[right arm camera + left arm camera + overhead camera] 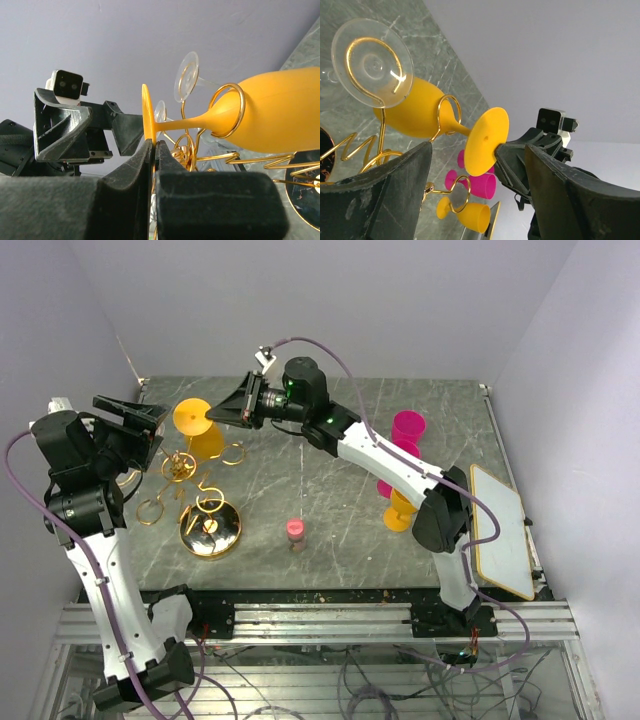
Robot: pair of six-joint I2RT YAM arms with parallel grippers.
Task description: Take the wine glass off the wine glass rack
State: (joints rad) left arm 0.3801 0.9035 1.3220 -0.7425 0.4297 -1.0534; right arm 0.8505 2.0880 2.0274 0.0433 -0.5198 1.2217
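A yellow wine glass [205, 440] hangs upside down on the gold wine glass rack [207, 502], its stem through a ring-ended arm [242, 108]. My right gripper [217, 412] reaches across the table and is shut on the rim of the glass's round foot [147, 112]. In the right wrist view the right gripper [154, 143] pinches the foot edge-on. My left gripper [152, 430] stands open just left of the foot, touching nothing. The left wrist view has the foot [489, 141] between and beyond the wide-open left gripper [479, 147] fingers. Clear glasses [372, 62] also hang on the rack.
The rack's shiny round base [210, 532] sits front left. A pink glass [407, 430] and another yellow glass [399, 512] stand at the right. A small pink-topped object [295, 530] is mid-table. A white board with a yellow rim [500, 530] lies at the right edge.
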